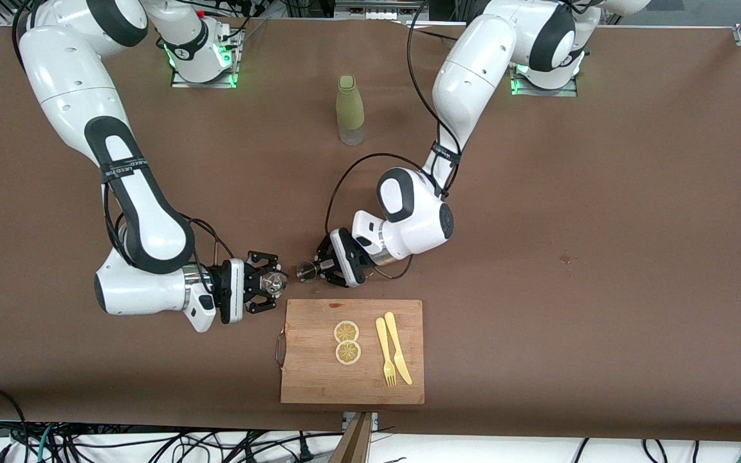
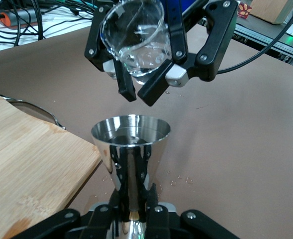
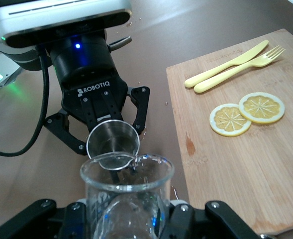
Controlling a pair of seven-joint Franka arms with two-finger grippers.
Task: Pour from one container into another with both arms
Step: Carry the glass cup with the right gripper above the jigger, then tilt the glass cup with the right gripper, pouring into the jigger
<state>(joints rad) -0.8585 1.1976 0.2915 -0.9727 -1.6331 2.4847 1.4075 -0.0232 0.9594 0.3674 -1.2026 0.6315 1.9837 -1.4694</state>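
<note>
My left gripper (image 1: 316, 270) is shut on the waist of the small steel jigger (image 1: 307, 271), which is held upright with its mouth below the glass cup. My right gripper (image 1: 270, 281) is shut on the clear glass cup (image 1: 274, 281), its mouth facing the jigger. Both hang just above the table beside the cutting board's edge. In the left wrist view the jigger (image 2: 131, 144) stands in my left gripper (image 2: 134, 201), with the cup (image 2: 136, 45) in front of it. In the right wrist view the jigger's rim (image 3: 112, 144) meets the lip of the cup (image 3: 127, 191).
A wooden cutting board (image 1: 319, 379) lies nearer the front camera, carrying two lemon slices (image 1: 347, 342), a yellow fork (image 1: 384, 352) and a knife (image 1: 397, 347). A tall olive-green bottle (image 1: 350, 109) stands between the arms' bases. Small droplets dot the table (image 2: 178, 180) under the jigger.
</note>
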